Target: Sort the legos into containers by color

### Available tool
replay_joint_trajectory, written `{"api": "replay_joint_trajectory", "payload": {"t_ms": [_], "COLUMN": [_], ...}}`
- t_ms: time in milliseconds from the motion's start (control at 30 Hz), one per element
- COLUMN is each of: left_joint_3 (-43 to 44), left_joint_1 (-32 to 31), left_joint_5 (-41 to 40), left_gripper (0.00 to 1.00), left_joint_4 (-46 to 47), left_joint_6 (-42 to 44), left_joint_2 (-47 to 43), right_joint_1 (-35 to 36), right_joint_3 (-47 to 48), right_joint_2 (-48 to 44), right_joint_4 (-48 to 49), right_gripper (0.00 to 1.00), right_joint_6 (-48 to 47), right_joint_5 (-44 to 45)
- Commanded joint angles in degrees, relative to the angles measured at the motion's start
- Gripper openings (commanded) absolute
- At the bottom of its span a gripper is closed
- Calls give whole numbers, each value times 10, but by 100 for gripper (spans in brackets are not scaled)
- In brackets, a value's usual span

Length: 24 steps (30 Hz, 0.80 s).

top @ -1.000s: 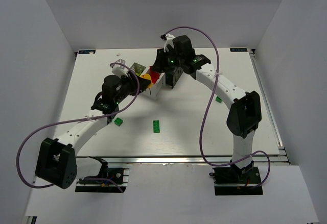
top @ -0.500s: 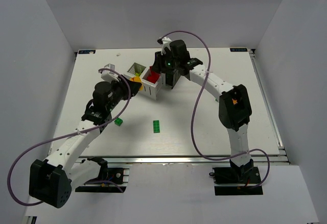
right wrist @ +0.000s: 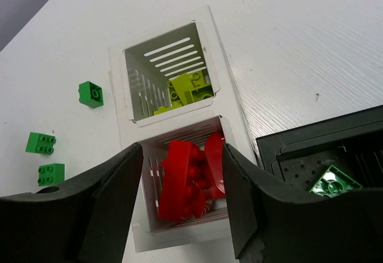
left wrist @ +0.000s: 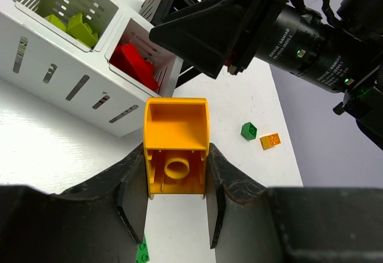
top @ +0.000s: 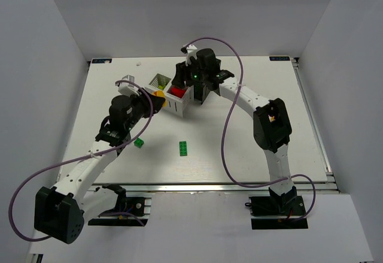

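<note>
Since the earlier frame the right hand had come down lower over the white container. The left hand had drawn back slightly toward 8 o'clock in the top view.

The right hand's fingers stood wide apart and gripped nothing. The red bricks lay straight below, between the fingers, in one compartment of the white container. The lime bricks filled the compartment at 12 o'clock of them. A dark green brick sat in the black container at 3 o'clock.

The left hand was closed narrowly on an orange-yellow brick, with a finger on each side. In the left wrist view the white container lay at 10 o'clock of that brick, apart from it. Two loose green bricks rested on the worktop at 6 o'clock of the containers.
</note>
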Motion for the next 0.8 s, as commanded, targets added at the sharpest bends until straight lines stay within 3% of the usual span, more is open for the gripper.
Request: {"api": "replay_joint_trajectory", "payload": {"t_ms": [0,133,300,333,500,767], "left_joint_3": [33,60,129,140,224,379], "left_joint_1": [2,2,2,2,3,3], "left_joint_5": [9,21,47,60,107,186], "left_gripper": [0,0,0,0,0,0], "left_joint_4": [7,16,14,16,25,70], "left_joint_6": [9,16,31,31,20,-23], "left_joint_2": [11,41,115,128,225,387], "right_joint_1": [4,-4,-47,-76,-152,-226], "right_joint_3": [17,-3,-71,-86,-97,-202], "right_joint_2": [-10,-41,-112,-131,-140,-219], "right_joint_4": [34,65,116,134,136,105], "right_gripper": [61,62,65,62,0,0], "right_joint_6": [-12,-24,-94,-89,-59,-113], "right_joint_5": [-21,-45,-149,-176,-300,-308]}}
